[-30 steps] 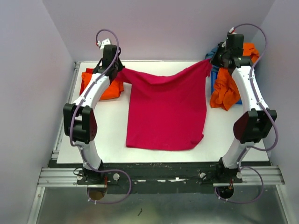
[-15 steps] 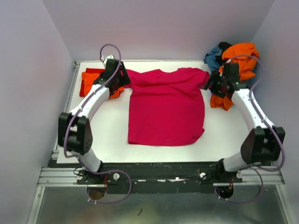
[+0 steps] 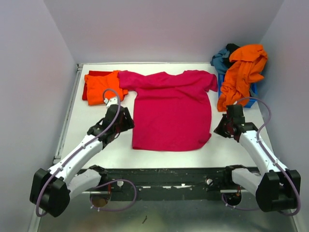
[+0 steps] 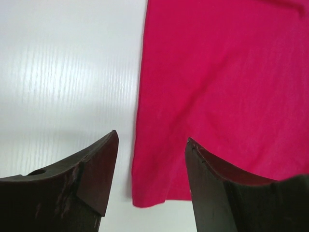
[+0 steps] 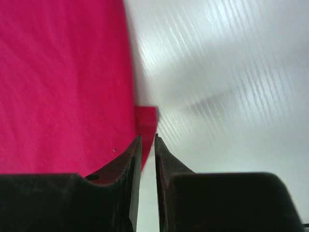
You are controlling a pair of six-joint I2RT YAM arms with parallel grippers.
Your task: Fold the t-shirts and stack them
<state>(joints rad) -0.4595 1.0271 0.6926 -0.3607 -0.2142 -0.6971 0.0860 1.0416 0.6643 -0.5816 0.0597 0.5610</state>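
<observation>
Left hand (image 4: 152,140) wide, holding nothing, low over lower left hem corner of magenta t-shirt (image 3: 171,113). Right hand (image 5: 148,137) narrow, thin slit between fingers, nothing in it, at shirt's lower right corner. Shirt lies flat mid-desk (image 3: 91,116), sleeves spread. Folded orange t-shirt (image 3: 102,86) on far left, touching magenta sleeve. Loose orange t-shirt (image 3: 241,72) heaped far right.

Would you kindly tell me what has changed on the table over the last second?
Both claws let go of the magenta t-shirt, which dropped from hanging to lying flat. The left claw and right claw drew back toward the near edge, beside its hem corners. The folded orange t-shirt and the heaped t-shirts at far right stayed put.
</observation>
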